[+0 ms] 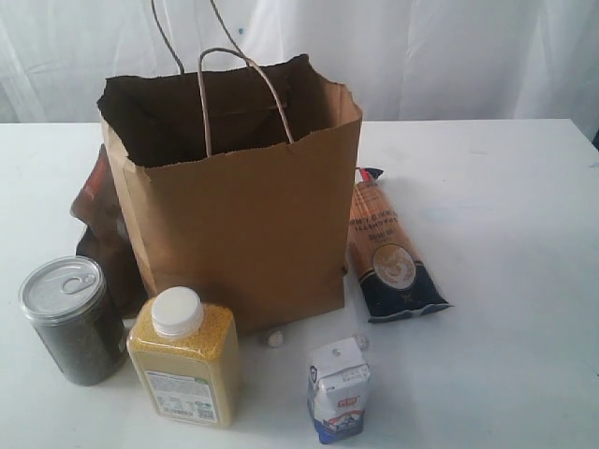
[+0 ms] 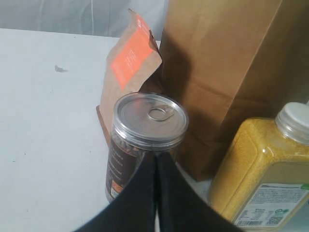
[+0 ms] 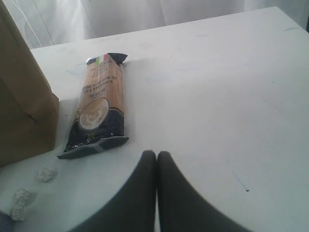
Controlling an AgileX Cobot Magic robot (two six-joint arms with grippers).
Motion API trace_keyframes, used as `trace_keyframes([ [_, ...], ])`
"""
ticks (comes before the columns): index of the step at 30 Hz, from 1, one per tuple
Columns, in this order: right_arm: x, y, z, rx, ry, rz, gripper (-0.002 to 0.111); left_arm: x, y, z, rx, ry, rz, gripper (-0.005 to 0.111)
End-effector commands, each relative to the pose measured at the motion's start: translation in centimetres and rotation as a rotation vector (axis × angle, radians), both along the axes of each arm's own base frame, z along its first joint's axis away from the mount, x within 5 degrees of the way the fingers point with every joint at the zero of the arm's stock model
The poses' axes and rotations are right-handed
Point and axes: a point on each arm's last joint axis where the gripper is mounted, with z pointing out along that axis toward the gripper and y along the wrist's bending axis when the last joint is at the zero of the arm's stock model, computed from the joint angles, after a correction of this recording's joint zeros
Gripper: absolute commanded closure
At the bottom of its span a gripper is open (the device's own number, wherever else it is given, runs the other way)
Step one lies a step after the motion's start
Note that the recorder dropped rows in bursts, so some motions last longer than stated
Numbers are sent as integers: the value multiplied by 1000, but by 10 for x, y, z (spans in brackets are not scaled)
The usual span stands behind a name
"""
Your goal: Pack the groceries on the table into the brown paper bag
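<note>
Start of packing, seemingly: brown paper bag (image 1: 243,234) upright, open-mouthed, toward far edge of table (image 1: 505,187). Left gripper (image 2: 155,155) closed, empty, facing silver-lidded clear can (image 2: 145,130); right gripper (image 3: 156,153) closed, empty, near long orange-navy packet (image 3: 99,113). Next, probably: open wide, straddle can, lift

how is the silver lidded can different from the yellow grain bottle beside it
The silver-lidded can has a flat metal pull-tab lid; the yellow grain bottle has a raised white cap. The can is round and holds dark contents; the bottle is squarer and filled with yellow grain. Both have clear walls and stand upright on the table, outside the brown paper bag.
</note>
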Motion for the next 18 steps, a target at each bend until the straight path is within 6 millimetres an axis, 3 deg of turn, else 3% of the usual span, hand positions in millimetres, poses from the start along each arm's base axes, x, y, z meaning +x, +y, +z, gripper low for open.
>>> trace_keyframes([
  [1, 0, 0, 0, 4, -6, -9, 108, 0, 0, 0, -12, -1, 1, 107],
  [18, 0, -2, 2, -55, -32, -4, 108, 0, 0, 0, -12, -1, 1, 107],
])
